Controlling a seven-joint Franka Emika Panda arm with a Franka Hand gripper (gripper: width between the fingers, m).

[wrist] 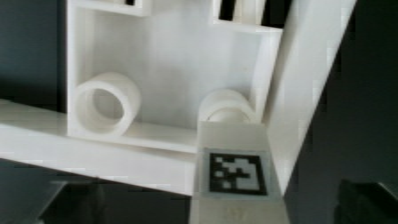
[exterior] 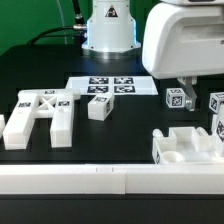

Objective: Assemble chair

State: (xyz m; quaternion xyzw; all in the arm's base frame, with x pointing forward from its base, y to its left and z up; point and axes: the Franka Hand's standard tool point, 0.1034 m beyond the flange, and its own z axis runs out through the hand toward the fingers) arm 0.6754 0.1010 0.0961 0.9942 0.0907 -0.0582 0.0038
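Step looks like approach for a pick: gripper (exterior: pixel 185 90), jaws wide apart and empty, hangs over the notched block (exterior: pixel 186 146) at the exterior view's right. Next it prob needs to drop and centre before closing. Wrist view shows the block's round holes (wrist: pixel 107 105) and a tagged bar (wrist: pixel 237 172) close up. Only the exterior view shows the cross-braced plate (exterior: pixel 40 115), well apart at its left.

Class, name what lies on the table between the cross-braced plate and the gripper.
A small tagged block and a tagged cube sit between the cross-braced plate and the gripper, the block just in front of the marker board. The exterior view shows this.
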